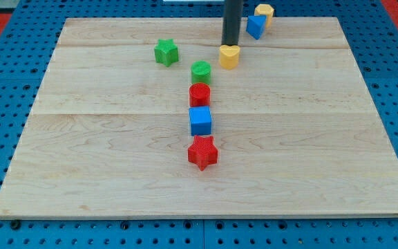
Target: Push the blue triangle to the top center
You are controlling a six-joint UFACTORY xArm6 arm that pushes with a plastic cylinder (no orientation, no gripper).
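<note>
judging blue triangle (256, 26) light, rigid, prone to slide or spin on wood; seen near top right, touching yellow block (264, 12). no fingers fitted; my tip (231, 44) stood behind yellow heart (229, 56). push best applied at right face, centred.

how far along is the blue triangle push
Nearly done, it seems: the blue triangle already sits near the board's top edge, just right of centre, touching a yellow block. My tip is to its left, just above the yellow heart. Left: perhaps a small nudge leftward.
</note>
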